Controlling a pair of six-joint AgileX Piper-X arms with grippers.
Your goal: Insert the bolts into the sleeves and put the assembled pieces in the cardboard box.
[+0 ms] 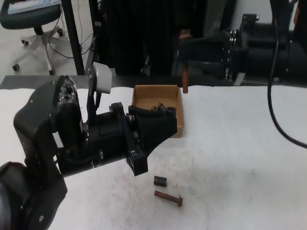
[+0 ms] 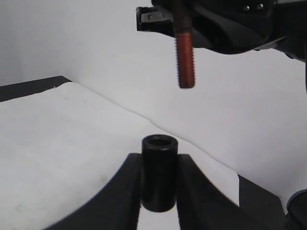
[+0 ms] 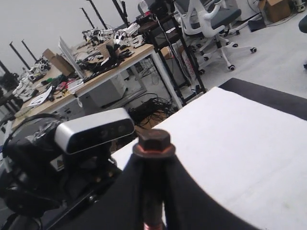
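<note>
Sleeve first, on the left: my left gripper (image 2: 159, 160) is clamped on a short black cylindrical metal sleeve (image 2: 159, 177), which stands between the fingers with its open bore clear of them. In the high view that arm sits low over the white cloth-covered tabletop (image 1: 240, 153), its gripper end at the near edge of the open brown cardboard box (image 1: 144, 98). A few dark pieces (image 1: 160, 108) lie inside the box; I can't make out what they are. Nearer me on the cloth, a second loose black sleeve (image 1: 159, 181) lies just beside a loose rust-red hex-head bolt (image 1: 169, 197), close but not touching. Further right, my right gripper (image 3: 153, 163) is closed on a copper-red threaded bolt (image 2: 184, 57), pinching it just under the hex head so it hangs vertically in the high view, threads down. Through the left wrist camera its threaded tip points toward the held sleeve's bore, with open space between them.
</note>
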